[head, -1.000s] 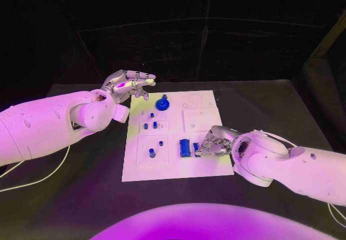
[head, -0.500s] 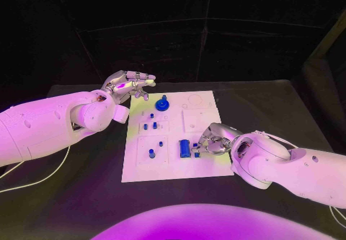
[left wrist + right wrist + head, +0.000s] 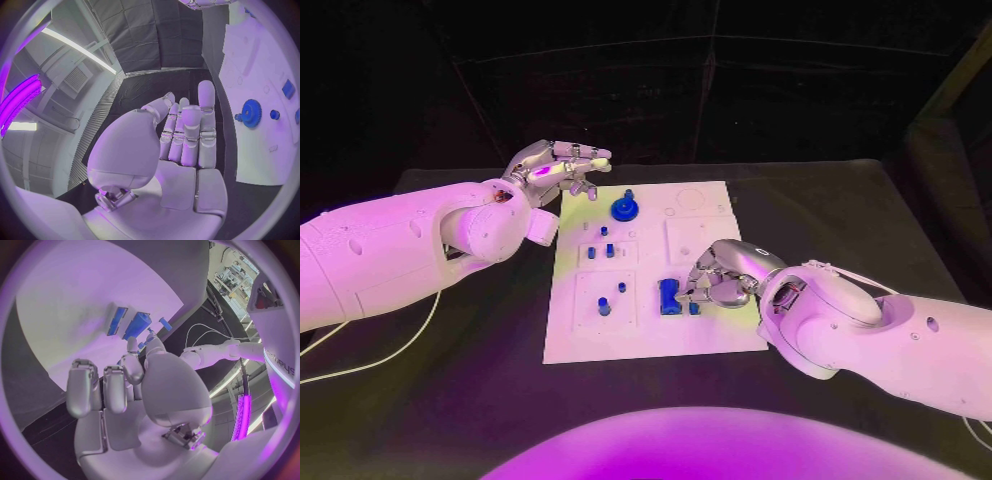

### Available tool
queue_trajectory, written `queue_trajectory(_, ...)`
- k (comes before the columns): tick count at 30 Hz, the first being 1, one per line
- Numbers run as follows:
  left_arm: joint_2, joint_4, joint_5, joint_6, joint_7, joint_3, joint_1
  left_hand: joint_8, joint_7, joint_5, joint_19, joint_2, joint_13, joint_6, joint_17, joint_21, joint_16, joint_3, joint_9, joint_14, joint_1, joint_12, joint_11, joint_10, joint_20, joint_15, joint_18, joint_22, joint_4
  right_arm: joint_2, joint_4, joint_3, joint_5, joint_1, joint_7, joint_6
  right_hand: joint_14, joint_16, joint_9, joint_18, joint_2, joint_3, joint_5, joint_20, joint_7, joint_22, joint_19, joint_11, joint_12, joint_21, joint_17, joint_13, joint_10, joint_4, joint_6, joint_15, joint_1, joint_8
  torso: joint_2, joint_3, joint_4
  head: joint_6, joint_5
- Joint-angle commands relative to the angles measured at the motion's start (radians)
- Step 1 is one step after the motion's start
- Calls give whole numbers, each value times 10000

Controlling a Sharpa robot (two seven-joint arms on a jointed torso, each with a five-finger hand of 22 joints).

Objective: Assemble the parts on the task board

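Observation:
The white task board (image 3: 711, 235) lies mid-table. A blue gear (image 3: 626, 208) stands near its far edge, and it shows again as the gear (image 3: 251, 112) in the left wrist view. Small blue parts (image 3: 597, 250) sit in the left-hand slots. A blue block (image 3: 669, 295) lies near the front right. My right hand (image 3: 721, 280) is curled down beside it, thumb and fingertip (image 3: 131, 343) on either side of a narrow blue piece (image 3: 143, 345); I cannot tell if they grip it. My left hand (image 3: 560, 170) hovers off the board's far left corner, fingers apart, holding nothing.
Black table (image 3: 473, 360) surrounds the board on all sides. A white cable (image 3: 387, 350) trails under my left arm. Two further blue pieces (image 3: 117, 320) lie on the board beyond my right fingertips.
My right hand has shifted slightly left and is still by the narrow blue piece beside the block. My left hand has stayed put.

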Motion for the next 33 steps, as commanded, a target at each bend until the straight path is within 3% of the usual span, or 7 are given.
queue_trajectory(1,8,7,26,70,26,8,16,45,20,-30,-42,99,0,-11,-10,-61,-42,37,-14,-71,-28,33,-15,-74,-7,-21,135,-11,-39,68,-12,1,-443,8,30,501,740,21,16,-79,-7,-37,-50,-38,-15,117,96,-24,55,-25,915,9,14,-30,17,-69,106,36,-1,-6,13,-19,4)
queue_trajectory(6,18,1,26,74,24,8,16,45,20,-30,-42,99,0,-11,-10,-61,-42,37,-14,-71,-28,33,-15,-74,-7,-21,135,-11,-39,181,-40,1,-632,8,-181,633,741,24,30,-79,9,-57,-83,-42,-21,117,96,-29,61,-27,920,13,18,-75,15,-73,173,56,5,11,6,-19,26)
queue_trajectory(16,27,-9,26,75,22,6,16,45,20,-30,-42,99,0,-11,-10,-61,-42,37,-14,-71,-28,33,-15,-74,-7,-21,135,-11,-39,292,-108,1,-790,8,-452,971,743,28,53,-81,37,-89,-106,-49,-32,124,100,-39,84,-25,930,30,28,-168,7,-81,308,87,2,4,-1,-39,53)
queue_trajectory(21,32,-15,26,76,19,6,16,45,20,-30,-42,99,0,-11,-10,-61,-42,37,-14,-71,-28,33,-15,-74,-7,-21,135,-11,-39,330,-98,1,-863,8,-467,1232,744,31,84,-83,32,-178,-392,-56,-29,135,103,-39,75,-24,941,31,26,-341,-13,-85,520,133,2,6,5,-44,56)
queue_trajectory(33,40,-17,26,91,28,4,16,45,20,-30,-42,99,0,-11,-10,-61,-42,37,-14,-71,-28,33,-15,-74,-7,-21,135,-11,-39,352,-201,2,-857,8,-906,819,751,52,110,-90,245,-212,-408,-58,-42,169,118,-48,144,-6,979,74,64,-310,8,-89,497,185,3,5,5,-41,66)
